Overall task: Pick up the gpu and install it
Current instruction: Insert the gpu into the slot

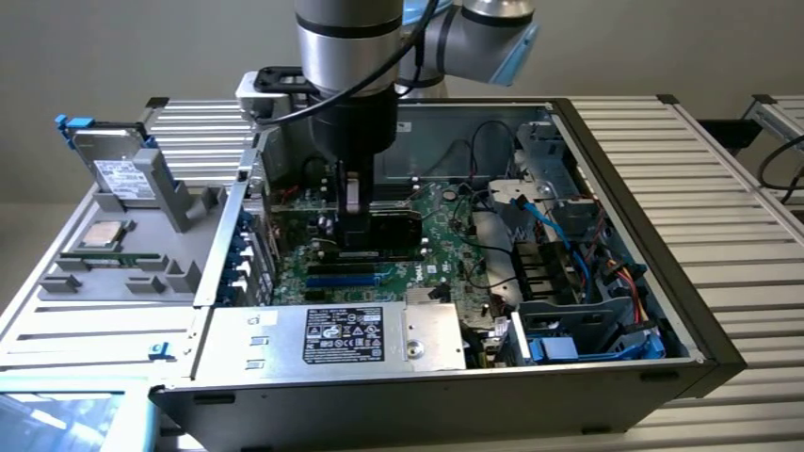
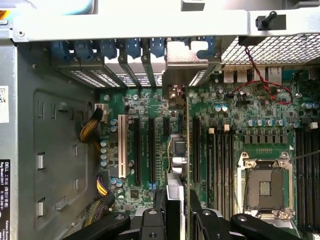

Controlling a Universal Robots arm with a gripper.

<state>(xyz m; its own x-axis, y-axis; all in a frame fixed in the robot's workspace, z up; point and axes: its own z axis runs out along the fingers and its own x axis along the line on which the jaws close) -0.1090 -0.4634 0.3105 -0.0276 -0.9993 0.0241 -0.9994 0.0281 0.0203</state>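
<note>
Gripper clenched on the gpu, holding it edge-on inside an open case, bracket at the rear slots, over the motherboard. Case sits on a ribbed metal table; plain beige wall behind.

A green motherboard lies flat in an open computer case, its processor socket uncovered. A silver power supply sits just beside the motherboard, and a yellow-and-black wire bundle lies at its edge. Well apart from the motherboard, outside the case on the exterior view's left, a grey tray carries an upright hard drive and a flat processor chip.
</note>
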